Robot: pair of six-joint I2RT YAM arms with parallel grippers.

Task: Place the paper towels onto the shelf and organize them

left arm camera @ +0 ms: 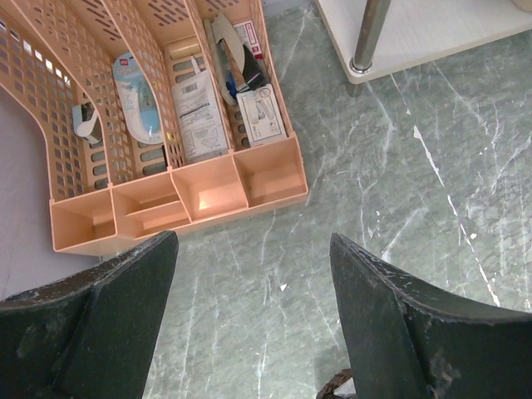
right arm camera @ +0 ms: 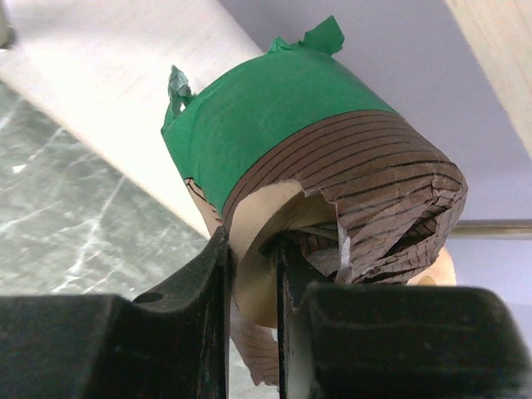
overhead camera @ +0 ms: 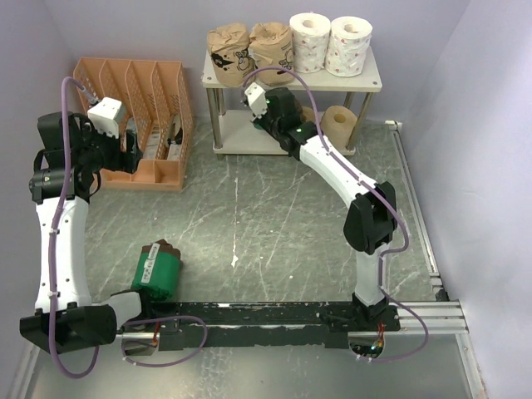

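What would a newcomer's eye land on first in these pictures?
Four paper towel rolls line the top board of the shelf at the back. The right end effector pinches a green-wrapped roll by the lower tier; another green roll lies near the left arm's base.

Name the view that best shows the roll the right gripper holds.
Right wrist view: the green-wrapped roll fills it, the right gripper pinching its torn brown end. In the top view the right arm hides it by the shelf. The left wrist view misses it.
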